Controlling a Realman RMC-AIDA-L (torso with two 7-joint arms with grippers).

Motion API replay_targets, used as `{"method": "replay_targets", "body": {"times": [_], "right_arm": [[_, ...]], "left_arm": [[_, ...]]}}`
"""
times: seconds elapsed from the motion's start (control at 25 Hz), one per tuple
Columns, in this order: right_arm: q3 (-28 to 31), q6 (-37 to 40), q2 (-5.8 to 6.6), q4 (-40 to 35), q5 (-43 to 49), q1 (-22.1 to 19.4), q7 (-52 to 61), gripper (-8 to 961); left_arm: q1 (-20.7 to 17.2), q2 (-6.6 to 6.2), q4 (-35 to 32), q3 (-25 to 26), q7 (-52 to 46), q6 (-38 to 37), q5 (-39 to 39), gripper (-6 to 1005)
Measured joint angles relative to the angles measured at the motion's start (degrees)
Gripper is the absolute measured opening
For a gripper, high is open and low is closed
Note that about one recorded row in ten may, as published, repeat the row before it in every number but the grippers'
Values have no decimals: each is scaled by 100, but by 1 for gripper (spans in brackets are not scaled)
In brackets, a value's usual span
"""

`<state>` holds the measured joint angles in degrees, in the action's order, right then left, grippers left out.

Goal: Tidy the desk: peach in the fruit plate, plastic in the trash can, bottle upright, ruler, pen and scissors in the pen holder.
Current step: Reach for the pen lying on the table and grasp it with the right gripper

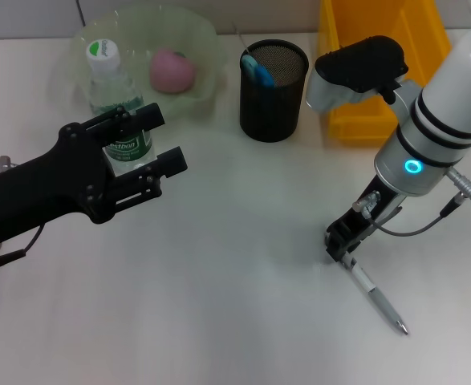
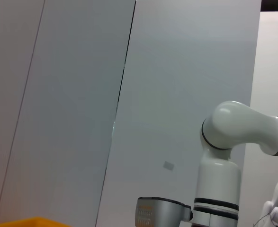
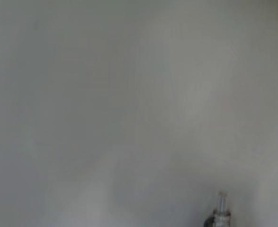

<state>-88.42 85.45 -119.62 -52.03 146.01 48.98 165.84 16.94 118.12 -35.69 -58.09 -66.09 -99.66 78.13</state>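
Right pincer on pen, left pincer open by bottle.
Right pincer [image 1: 341,245] low on smooth white bench [image 1: 219,305], closed on slim silver pen [image 1: 375,295] lying near-right. Left pincer [image 1: 161,143] wide open in front of upright clear plastic bottle [image 1: 116,100], not gripping. Black mesh pen holder [image 1: 274,90] far centre.

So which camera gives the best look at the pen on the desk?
The head view: the whole pen lies on the table, its upper end at the right gripper. The right wrist view catches only one end at its edge. The left wrist view shows none of it.
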Motion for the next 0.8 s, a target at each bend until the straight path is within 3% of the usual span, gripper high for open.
{"method": "replay_targets", "body": {"times": [0.8], "right_arm": [[-17, -2, -9, -176, -12, -61, -31, 120]], "left_arm": [[-16, 0, 0, 0, 0, 0, 0, 700]]}}
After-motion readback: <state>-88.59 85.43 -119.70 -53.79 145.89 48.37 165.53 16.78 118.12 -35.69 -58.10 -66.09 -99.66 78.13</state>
